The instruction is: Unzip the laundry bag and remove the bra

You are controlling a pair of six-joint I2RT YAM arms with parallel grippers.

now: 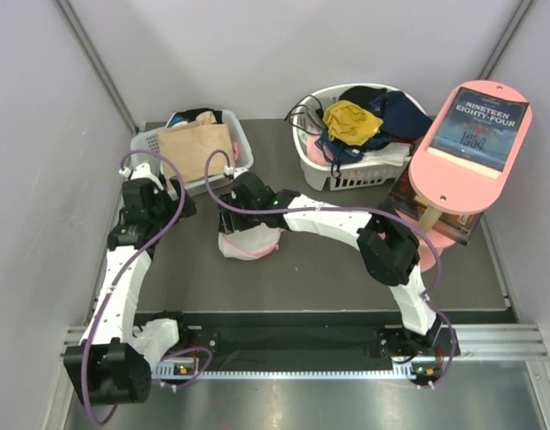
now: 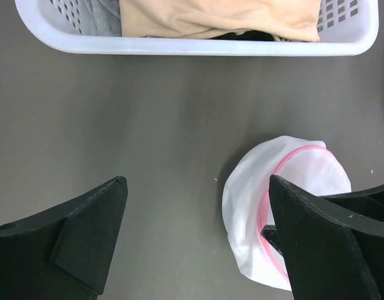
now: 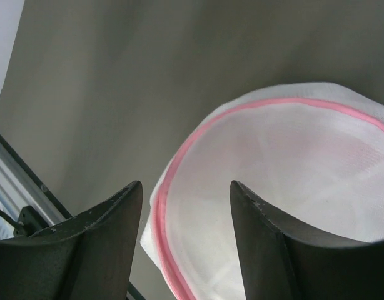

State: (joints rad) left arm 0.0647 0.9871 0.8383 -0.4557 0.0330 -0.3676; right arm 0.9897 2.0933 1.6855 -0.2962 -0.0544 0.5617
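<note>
laundry bag [image 2: 251, 187]: lower right, partly behind a finger [image 2: 329, 250] of the left gripper [image 2: 198, 181]; right-wrist view crops it right and bottom | bra: not discernible through mesh | zip slider: not located | basket [image 2: 198, 45]: cropped at top

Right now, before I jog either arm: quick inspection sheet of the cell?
Surface: dark grey table, flat.
Job's things: laundry bag mid-table, pink rim showing; bra not made out.
Clutter: left basket with beige garment; right basket heaped with clothes; pink board carrying a book.
Grippers: left gripper open, empty, beside the bag; right gripper astride the bag's rim, grip unclear.
Cables: purple cables looping along both arms.
Surroundings: pale walls; metal rail at near edge.
</note>
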